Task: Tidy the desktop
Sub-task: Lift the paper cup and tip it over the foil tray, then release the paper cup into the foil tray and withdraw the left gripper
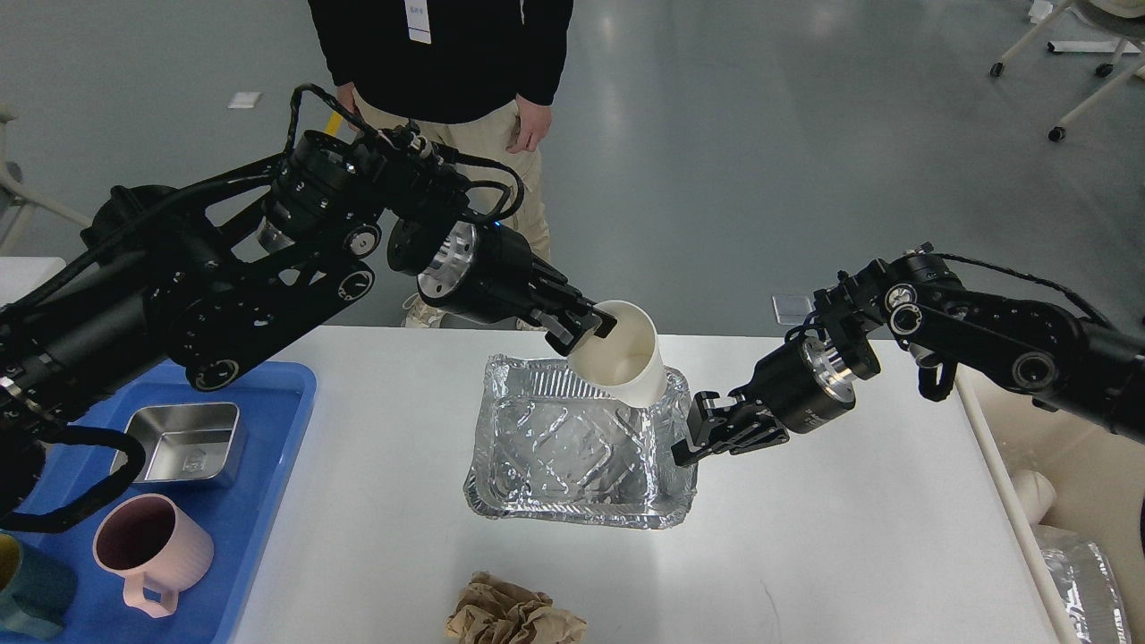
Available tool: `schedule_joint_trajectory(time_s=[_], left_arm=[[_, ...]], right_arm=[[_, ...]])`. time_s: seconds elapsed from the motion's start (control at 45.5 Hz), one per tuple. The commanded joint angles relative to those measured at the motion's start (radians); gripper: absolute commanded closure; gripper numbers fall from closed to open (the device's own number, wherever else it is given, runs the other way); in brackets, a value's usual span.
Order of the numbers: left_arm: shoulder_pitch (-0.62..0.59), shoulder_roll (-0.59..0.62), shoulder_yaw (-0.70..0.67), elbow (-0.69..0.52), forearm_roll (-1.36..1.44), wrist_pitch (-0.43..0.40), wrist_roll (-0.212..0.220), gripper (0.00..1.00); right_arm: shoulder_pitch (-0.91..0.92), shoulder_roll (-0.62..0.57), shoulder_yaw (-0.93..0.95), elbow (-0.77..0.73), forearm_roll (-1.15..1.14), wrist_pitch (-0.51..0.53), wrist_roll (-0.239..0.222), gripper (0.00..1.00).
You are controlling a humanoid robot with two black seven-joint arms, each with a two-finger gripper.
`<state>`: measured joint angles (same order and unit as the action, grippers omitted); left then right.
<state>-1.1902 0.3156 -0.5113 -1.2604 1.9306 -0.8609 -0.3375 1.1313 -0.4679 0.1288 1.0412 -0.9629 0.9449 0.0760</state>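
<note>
The white desktop (841, 546) fills the lower part of the head view. A crinkled foil tray (572, 452) sits at its middle. My right gripper (689, 444) is shut on the tray's right rim. My left gripper (586, 331) is shut on the rim of a white paper cup (626, 362), which hangs tilted over the tray's far right corner. A crumpled brown paper ball (514, 613) lies near the front edge.
A blue plastic tray (268, 447) at the left holds a steel box (179, 443), a pink mug (148, 550) and a teal cup (27, 595). A person (447, 107) stands behind the table. A beige bin (1064, 501) sits off the right edge.
</note>
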Motion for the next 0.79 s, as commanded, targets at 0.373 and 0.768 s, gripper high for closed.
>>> schedule_joint_trajectory(time_s=[0.373,0.768], left_arm=[[0.040,-0.020,0.022,0.006,-0.002,0.019,0.017,0.80],[0.096,0.046,-0.039,0.006,-0.059,0.080,0.071,0.08]], right_arm=[[0.001,-0.009,-0.003,0.008,0.000,0.003,-0.004,1.00],[-0.004,-0.011,-0.003,0.006,0.000,0.003,-0.018,1.00]])
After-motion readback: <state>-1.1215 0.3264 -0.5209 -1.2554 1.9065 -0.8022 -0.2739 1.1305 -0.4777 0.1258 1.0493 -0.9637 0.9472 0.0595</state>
